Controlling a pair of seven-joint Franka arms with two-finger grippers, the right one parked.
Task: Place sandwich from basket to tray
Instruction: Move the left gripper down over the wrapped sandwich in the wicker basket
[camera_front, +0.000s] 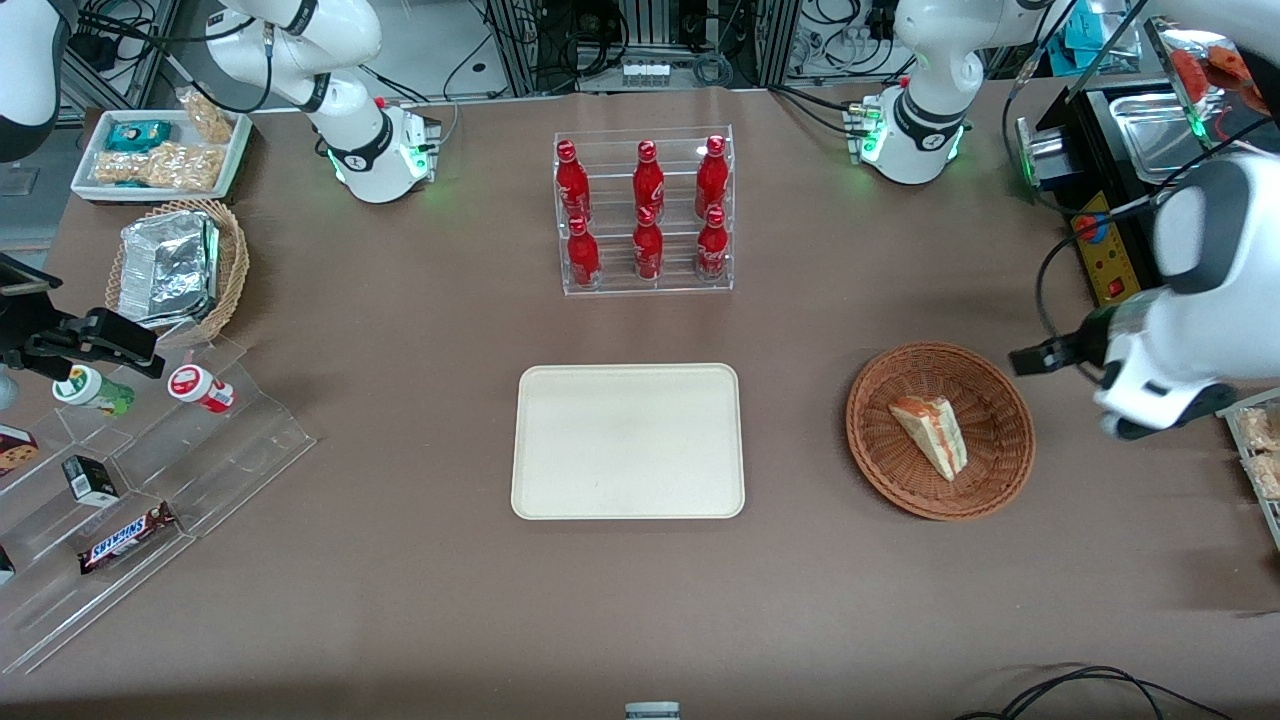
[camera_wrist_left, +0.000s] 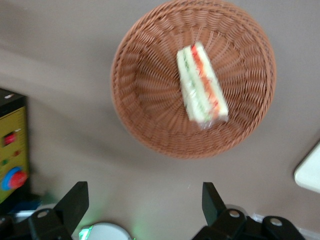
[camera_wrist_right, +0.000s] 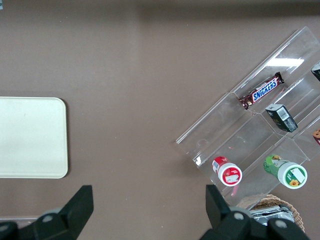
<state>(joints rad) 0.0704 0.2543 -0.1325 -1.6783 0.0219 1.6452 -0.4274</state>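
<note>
Left wrist view: we see tool (camera_wrist_left: 142, 205) with fingers apart, empty, above bare desk (camera_wrist_left: 60, 65) just outside basket (camera_wrist_left: 135, 90). Sandwich (camera_wrist_left: 201, 85) lies in basket, long axis slanted across finger gap; we judge tool must travel over rim, then rotate. Tray (camera_front: 627, 440) waits beside basket, toward parked arm's end.

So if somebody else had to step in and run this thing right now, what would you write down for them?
Gripper: fingers open, holding nothing, hanging above the table beside the basket, toward the working arm's end.
Sandwich: lying in the basket, untouched.
Tray: on the table, toward the middle, beside the basket, nothing on it.
Done: at most the approach; nothing is grasped.
Left: bring the gripper over the sandwich, lower, close the fingers on it, lift it, carry it to the tray, set it down and let go.
</note>
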